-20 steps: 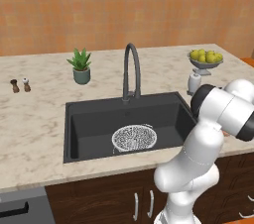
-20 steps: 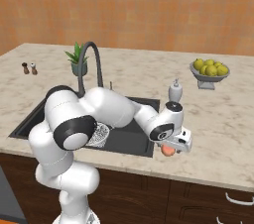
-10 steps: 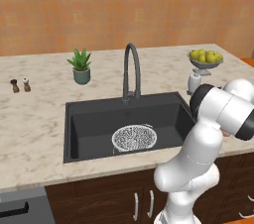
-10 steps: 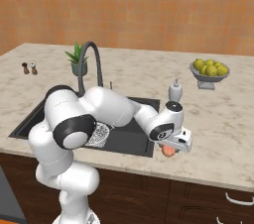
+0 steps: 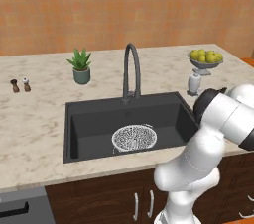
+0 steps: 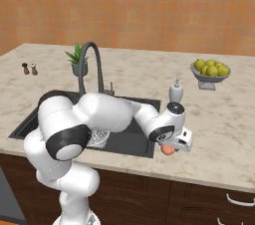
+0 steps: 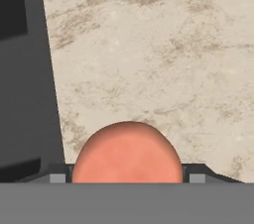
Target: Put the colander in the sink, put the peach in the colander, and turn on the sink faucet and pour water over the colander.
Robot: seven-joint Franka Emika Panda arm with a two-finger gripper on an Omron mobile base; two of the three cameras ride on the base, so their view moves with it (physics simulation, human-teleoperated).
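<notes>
The end effector clamps a smooth, round orange-pink peach above the veined marble tabletop, beside the matte black sink.

marble counter, plant, fruit bowl, peach

Colander in sink; peach in gripper above counter.

Even bright rendered light, soft shadows, slight blur, no glare.
</notes>
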